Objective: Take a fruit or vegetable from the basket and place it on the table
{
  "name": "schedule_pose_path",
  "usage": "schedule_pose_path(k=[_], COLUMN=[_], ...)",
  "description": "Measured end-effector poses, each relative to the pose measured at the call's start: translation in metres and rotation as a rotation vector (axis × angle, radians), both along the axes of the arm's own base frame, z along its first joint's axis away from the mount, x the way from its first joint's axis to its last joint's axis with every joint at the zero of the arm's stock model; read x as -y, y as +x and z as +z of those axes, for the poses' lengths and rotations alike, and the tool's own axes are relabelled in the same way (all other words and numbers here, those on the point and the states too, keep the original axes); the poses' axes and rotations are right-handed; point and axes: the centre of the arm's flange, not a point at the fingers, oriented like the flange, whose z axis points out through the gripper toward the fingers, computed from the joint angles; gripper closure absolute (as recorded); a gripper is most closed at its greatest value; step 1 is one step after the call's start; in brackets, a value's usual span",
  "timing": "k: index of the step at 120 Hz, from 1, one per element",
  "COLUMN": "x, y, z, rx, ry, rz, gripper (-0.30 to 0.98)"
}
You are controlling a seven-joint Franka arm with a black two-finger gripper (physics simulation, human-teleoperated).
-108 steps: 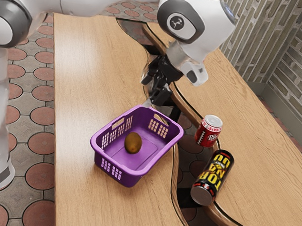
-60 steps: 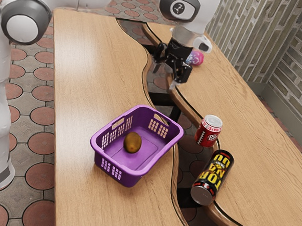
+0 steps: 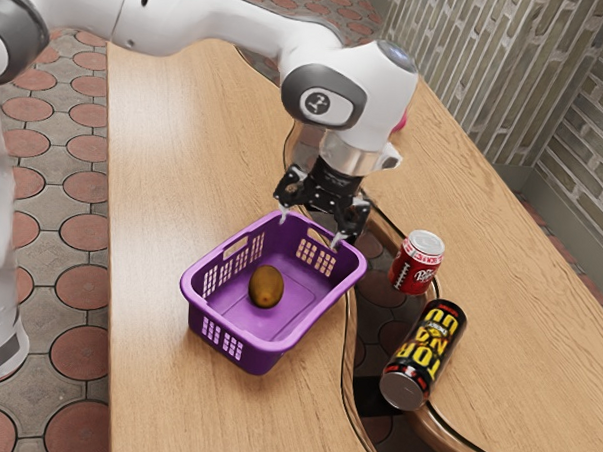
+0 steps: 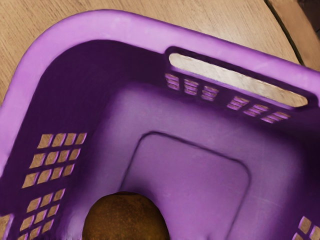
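My gripper (image 3: 309, 232) stands open over the far end of the purple basket (image 3: 203, 310), its two fingertips wide apart near the rim with nothing between them. A brown, kiwi-like fruit (image 3: 266, 286) lies on the basket's floor, a little way from the fingertips toward the exterior view's lower left. In the wrist view the fruit (image 4: 126, 218) shows in part at the lower edge, inside the basket (image 4: 200, 175). The basket rests on the wooden table (image 3: 161, 230).
A red soda can (image 3: 417, 263) stands beside the basket toward the exterior view's right. Nearer the camera lies a black and yellow can (image 3: 425, 356). A pink object (image 3: 401, 121) is partly hidden behind the arm. A winding gap divides the table.
My hand has swung from the table's far part back to above the basket's far end, and it has turned. The fruit, basket and both nearby cans have stayed put.
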Motion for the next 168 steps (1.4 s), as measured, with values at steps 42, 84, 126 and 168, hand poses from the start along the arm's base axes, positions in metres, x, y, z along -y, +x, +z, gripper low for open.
schedule_pose_path(k=[42,84,126,168], x=[0.006,0.01,0.004,-0.001], y=[-0.017,-0.02,-0.031,-0.026], z=[-0.044,-0.066,-0.075,-0.101], rx=[0.031,0.042,0.033,0.018], ry=[-0.036,-0.066,-0.068,-0.082], rz=[0.255,0.407,0.492,0.547], gripper=[0.0,0.0,0.0,0.0])
